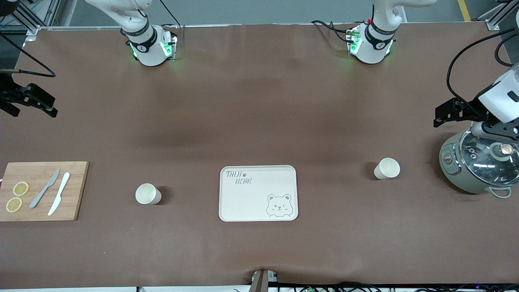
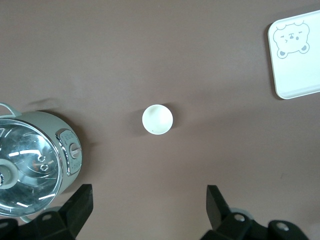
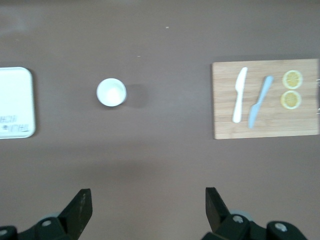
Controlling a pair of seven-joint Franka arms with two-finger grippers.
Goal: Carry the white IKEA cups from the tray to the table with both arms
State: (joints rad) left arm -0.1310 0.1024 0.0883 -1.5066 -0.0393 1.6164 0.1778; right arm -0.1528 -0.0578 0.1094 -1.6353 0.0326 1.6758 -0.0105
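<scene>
- Pincer status, left arm: the left pincer [image 2: 147, 210] is spread wide and holds nothing. You see it in the air at the left arm's end of the worktop [image 1: 259, 101], above and just beside the rice cooker [image 1: 478, 164].
- Pincer status, right arm: the right pincer [image 3: 148, 212] is likewise spread and empty, raised over the right arm's end of the worktop, well apart from the tray [image 1: 258, 193].
- Take the tray as your landmark. It lies flat at the middle of the worktop and, as far as the views show, carries nothing; only the bear face and lettering show on it.
- First cup [image 1: 387, 168]: it stands upright on the cloth, well apart from the tray toward the left arm's end, between the tray and the rice cooker. It appears empty.
- Second cup [image 1: 147, 194]: it stands upright on the cloth, well apart from the tray toward the right arm's end, between the tray and the cutting board [image 1: 42, 191]. It also appears empty.
- Judge the layout as follows: one cup sits on each arm's side, so each arm served its own side without crossing. With both cups off the tray and both pincers clear, treat the transfer as complete.
- Cutting board contents: two knives [image 1: 52, 191] and two lemon slices [image 1: 17, 196].
- Rice cooker: the glass lid is on; contents cannot be determined.
</scene>
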